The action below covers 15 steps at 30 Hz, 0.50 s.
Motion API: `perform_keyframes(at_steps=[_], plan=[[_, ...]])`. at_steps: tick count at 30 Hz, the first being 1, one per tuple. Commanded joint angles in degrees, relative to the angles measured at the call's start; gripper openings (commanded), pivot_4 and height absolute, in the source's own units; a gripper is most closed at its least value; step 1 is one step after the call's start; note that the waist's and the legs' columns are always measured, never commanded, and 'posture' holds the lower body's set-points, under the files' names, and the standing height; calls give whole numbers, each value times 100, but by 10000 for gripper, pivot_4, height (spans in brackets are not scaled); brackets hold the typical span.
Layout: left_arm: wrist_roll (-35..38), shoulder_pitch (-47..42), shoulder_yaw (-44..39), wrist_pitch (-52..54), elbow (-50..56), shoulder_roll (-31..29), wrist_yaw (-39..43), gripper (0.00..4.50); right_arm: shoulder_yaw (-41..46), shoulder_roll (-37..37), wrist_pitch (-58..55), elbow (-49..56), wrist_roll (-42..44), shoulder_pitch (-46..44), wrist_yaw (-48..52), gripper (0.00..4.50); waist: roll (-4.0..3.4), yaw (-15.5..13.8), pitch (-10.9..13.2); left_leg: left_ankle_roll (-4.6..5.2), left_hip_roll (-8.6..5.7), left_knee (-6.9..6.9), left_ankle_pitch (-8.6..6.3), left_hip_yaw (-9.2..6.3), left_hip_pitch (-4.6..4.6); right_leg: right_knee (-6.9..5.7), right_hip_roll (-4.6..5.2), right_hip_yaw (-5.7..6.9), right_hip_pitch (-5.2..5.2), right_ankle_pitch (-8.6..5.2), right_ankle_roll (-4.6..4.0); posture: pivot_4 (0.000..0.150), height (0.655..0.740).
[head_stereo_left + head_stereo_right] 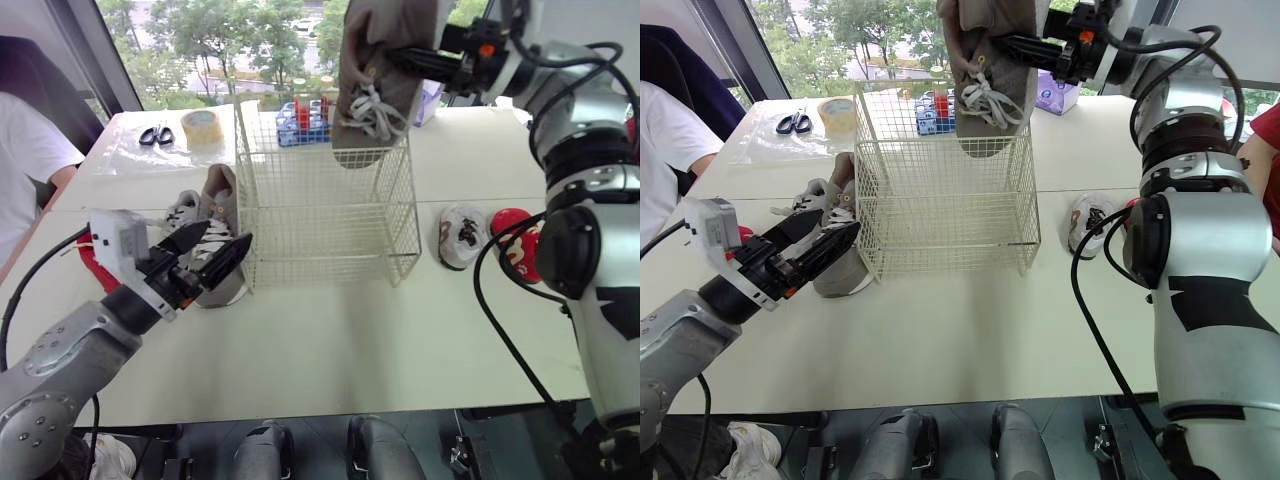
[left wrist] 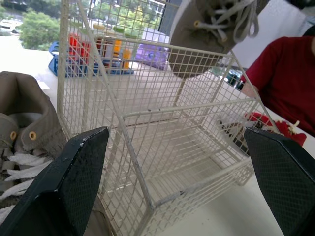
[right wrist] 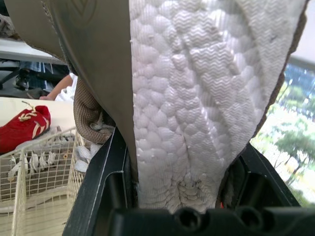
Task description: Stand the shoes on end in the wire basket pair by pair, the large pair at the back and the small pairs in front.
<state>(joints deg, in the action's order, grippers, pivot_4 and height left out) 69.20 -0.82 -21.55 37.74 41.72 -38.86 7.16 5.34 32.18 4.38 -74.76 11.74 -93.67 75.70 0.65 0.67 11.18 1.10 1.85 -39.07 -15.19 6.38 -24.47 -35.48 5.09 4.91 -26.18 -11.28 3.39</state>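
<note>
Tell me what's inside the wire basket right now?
Nothing lies in the basket; its wire floor shows bare. The right gripper holds a tan shoe toe-down over its back rim. The toe covers part of that back corner.

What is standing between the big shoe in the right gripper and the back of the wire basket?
Nothing visible. The right gripper holds the taupe shoe in the air over the back part of the wire basket. The basket is open on top and has nothing inside.
</note>
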Motion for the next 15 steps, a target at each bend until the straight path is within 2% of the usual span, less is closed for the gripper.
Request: perform_keyframes(at_steps=[1,3,5,6,15], plan=[[-149,-67,47,-136,107,57,9,44998,100,10,83,-68,-212,-89,-184,21828,0,-1,0,0,0,0,0,0,-1,1,0,1,0,0,0,1500,7400],[-194,-71,65,-127,119,86,-9,45000,76,10,95,-93,-346,-65,-192,30211,0,1,0,0,0,0,0,0,-1,1,1,0,0,0,0,1500,7400],[-225,-64,70,-119,132,106,-22,45000,102,19,94,-102,-422,-49,-161,41153,0,11,0,0,0,-1,0,0,0,1,1,0,2,0,0,1500,7400],[-237,-55,70,-115,135,115,-23,45000,114,32,83,-105,-467,-48,-147,44751,0,14,0,0,0,-1,0,0,0,0,1,0,0,1,-1,1500,7400],[-437,-120,179,-73,-72,186,111,45000,266,94,12,-38,-493,-121,257,44751,-1,12,1,-1,0,-1,1,0,0,-2,0,1,0,1,-1,1500,7400]])
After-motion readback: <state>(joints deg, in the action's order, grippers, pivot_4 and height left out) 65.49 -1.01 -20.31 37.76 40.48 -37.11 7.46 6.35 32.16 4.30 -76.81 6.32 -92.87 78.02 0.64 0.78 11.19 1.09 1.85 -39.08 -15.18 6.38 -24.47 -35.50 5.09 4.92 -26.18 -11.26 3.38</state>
